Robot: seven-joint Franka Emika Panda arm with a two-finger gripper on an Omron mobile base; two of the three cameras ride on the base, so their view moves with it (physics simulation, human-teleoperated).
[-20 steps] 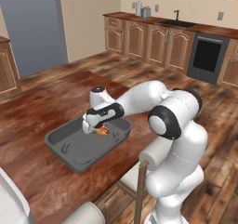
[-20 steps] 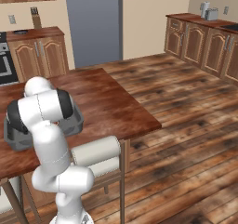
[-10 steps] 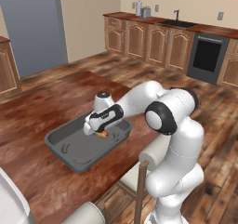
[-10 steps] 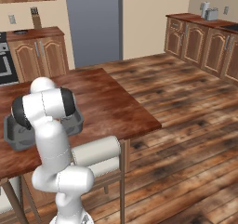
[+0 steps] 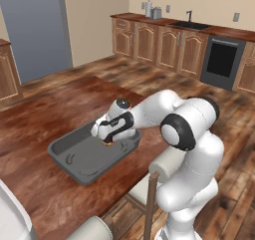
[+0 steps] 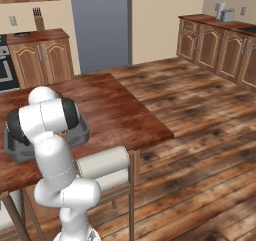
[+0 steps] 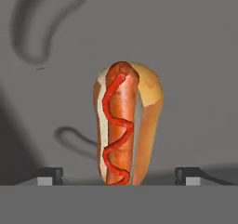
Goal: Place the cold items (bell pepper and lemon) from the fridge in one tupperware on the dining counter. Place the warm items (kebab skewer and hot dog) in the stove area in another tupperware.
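A hot dog (image 7: 125, 125) in a bun with a ketchup squiggle lies on the floor of a grey tupperware (image 5: 74, 159) on the wooden dining counter (image 5: 45, 119). My gripper (image 7: 119, 174) hangs low over it, open, with a gap between the bun and each of the fingertips (image 7: 50, 174). In the left base view the gripper (image 5: 106, 140) sits over the tray's far side, with a sliver of the hot dog (image 5: 108, 144) below it. From the right base view the arm covers most of the tupperware (image 6: 15, 149). The bell pepper, lemon and kebab skewer are out of view.
Two white-backed chairs (image 5: 167, 165) stand against the counter's near edge, right beside the arm's base. The counter's corner (image 6: 167, 132) drops off to open wooden floor. A grey fridge (image 6: 100, 25) and wooden cabinets (image 5: 159, 42) line the far walls.
The hand sank a little lower into the tupperware. Its jaws are open over the hot dog, which still rests on the tray floor.
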